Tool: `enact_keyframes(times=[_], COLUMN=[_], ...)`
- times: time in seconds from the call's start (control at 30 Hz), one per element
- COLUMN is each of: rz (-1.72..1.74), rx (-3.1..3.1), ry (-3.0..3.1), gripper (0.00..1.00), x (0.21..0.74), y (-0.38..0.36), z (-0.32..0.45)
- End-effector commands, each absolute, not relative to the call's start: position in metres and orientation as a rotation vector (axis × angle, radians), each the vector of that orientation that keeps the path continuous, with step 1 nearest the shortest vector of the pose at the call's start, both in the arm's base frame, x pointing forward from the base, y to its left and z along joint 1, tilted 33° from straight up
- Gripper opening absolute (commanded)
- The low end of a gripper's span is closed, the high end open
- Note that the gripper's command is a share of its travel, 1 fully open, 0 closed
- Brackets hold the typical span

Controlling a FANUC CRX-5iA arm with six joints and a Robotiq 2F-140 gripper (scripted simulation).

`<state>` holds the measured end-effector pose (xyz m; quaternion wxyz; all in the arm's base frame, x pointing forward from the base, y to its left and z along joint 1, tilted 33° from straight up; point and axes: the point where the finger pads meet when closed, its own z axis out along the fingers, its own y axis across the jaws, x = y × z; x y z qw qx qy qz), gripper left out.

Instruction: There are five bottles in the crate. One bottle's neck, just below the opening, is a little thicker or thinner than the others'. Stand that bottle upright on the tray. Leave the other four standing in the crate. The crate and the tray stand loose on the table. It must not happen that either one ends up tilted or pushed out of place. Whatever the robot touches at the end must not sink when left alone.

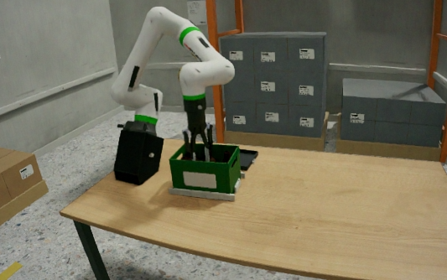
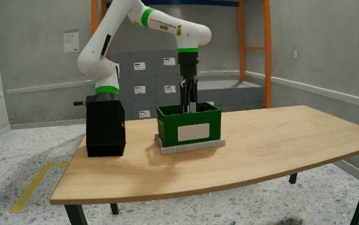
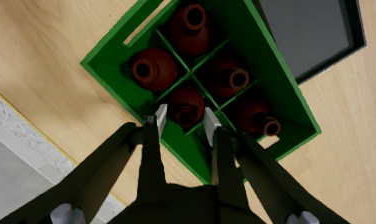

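Hand: The gripper (image 1: 200,154) (image 2: 189,108) (image 3: 185,114) stands partly spread, its fingers on either side of one bottle's neck and pinching nothing.
Bottle at center: A red-brown bottle (image 3: 186,102) stands in its compartment of the green crate (image 1: 178,178) (image 2: 168,135) (image 3: 289,95), its mouth between the fingertips, with a gap on each side.
Bottle sought: Still in the crate, since all five are there; which neck is the odd one cannot be told by eye.
Step in hand: Apparently gauging or lining up on this neck.
Good practice: Center the fingers over the neck, close gently just below the opening at one same height for every bottle, and compare widths before any lift.
Risk: A sideways nudge could drag the loose crate or tip it; the fingers should clear the neck and dividers before rising straight up.
Wrist view: Shows all five mouths, the dividers and part of the dark tray (image 1: 249,159) (image 3: 309,35), no bottle on the part in sight.
Top view: Places the tray behind the crate, mostly hidden by it.
Exterior view: Shows no tray, but, like the top view, catches the pale strip (image 1: 201,194) (image 2: 193,146) along the crate's foot, unseen from the wrist; the crate looks level.
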<state>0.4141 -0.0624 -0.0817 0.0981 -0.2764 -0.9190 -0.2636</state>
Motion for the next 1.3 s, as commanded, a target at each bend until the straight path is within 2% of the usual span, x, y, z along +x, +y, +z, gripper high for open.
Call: enact_keyframes(times=[0.0, 1.27], rz=[-0.780, -0.780], rx=[-0.818, -0.818], ry=[-2.721, -2.721], gripper=[0.44, 0.44], x=[0.415, 0.415], y=[-0.063, -0.076], z=[-0.081, -0.061])
